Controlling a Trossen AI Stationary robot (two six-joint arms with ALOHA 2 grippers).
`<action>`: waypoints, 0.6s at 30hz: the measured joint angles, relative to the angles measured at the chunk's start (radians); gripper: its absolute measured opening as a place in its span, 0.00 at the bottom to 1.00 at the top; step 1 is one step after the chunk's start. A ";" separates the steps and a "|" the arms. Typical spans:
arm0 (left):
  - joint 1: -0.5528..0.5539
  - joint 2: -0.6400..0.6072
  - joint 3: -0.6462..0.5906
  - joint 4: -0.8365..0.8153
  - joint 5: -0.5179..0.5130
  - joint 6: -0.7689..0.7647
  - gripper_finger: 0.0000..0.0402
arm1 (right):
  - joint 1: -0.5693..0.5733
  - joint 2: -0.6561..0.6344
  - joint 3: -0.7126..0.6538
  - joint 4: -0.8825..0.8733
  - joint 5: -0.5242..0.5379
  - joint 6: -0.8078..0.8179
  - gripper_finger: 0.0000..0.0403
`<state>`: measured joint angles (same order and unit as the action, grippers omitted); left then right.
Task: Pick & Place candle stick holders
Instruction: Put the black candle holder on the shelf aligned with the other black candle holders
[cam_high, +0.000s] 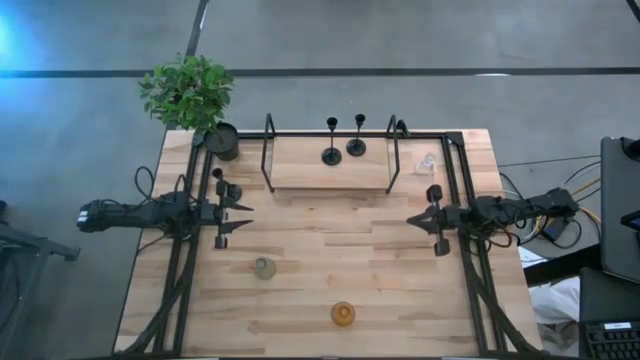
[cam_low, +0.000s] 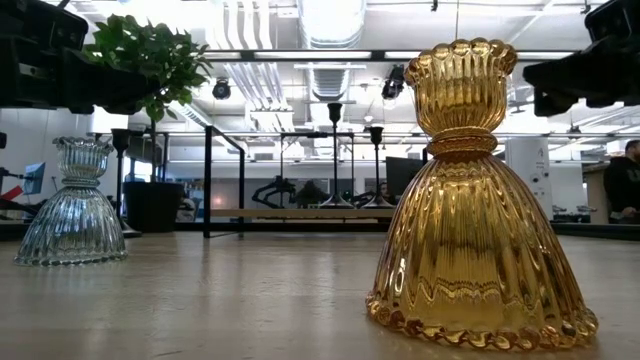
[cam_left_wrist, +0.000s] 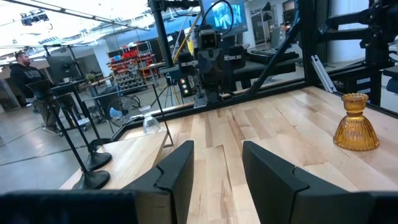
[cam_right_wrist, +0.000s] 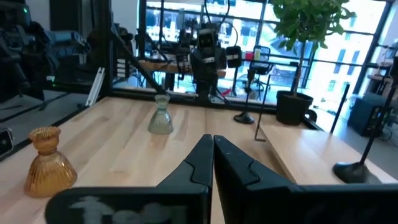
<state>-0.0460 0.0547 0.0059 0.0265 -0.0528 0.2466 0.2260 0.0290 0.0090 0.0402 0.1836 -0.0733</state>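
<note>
Both arms lie low and horizontal over the counter (cam_high: 330, 280), reaching in from opposite side edges and pointing at each other. Left end effector (cam_high: 243, 214) at left-centre of the high view, fingers (cam_left_wrist: 177, 171) parted partway, gripping nothing, bare wood between them. Right end effector (cam_high: 415, 219) at right-centre, fingers (cam_right_wrist: 200, 158) clenched tip to tip, empty. Two black candle stick holders (cam_high: 343, 150) stand side by side on the raised wooden shelf (cam_high: 300, 165) at upper centre. A third black holder (cam_high: 219, 181) sits on the counter just above the left end effector, near the potted plant (cam_high: 190, 95) at upper left. Grey-green glass holder (cam_high: 264, 268) upright at lower centre-left, amber glass holder (cam_high: 343, 314) upright lower centre, well apart from each other. Clear glass holder (cam_high: 427, 162) just right of the shelf frame, upper right; can't tell if it's upright
</note>
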 joint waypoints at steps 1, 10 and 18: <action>0.000 0.000 0.000 0.000 0.000 0.000 0.36 | 0.000 0.005 0.000 -0.001 0.000 0.001 0.02; 0.000 0.000 0.000 0.000 0.000 0.000 0.36 | 0.000 0.035 0.000 -0.001 0.000 -0.012 0.02; -0.001 0.000 0.000 0.000 0.000 0.000 0.36 | 0.000 0.040 0.000 -0.001 0.000 -0.008 0.02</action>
<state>-0.0467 0.0547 0.0059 0.0261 -0.0528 0.2466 0.2260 0.0685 0.0090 0.0395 0.1837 -0.0815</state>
